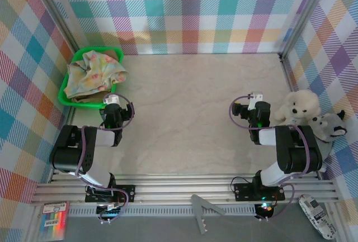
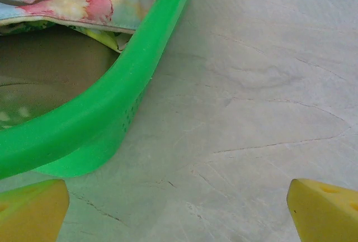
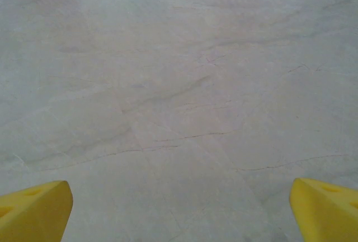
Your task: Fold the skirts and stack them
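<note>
A crumpled floral skirt in pale yellow, green and pink lies on top in the green basket at the far left. An olive-brown skirt shows under it near the basket's front. The left wrist view catches the floral skirt hanging over the basket rim, with olive-brown cloth inside. My left gripper sits just right of the basket's near corner, open and empty, its yellow fingertips wide apart. My right gripper is open over bare table, fingertips far apart.
A white plush toy and a grey plush toy sit at the right edge beside my right arm. Plaid walls enclose the marble-look table on three sides. Open tabletop lies between the two arms.
</note>
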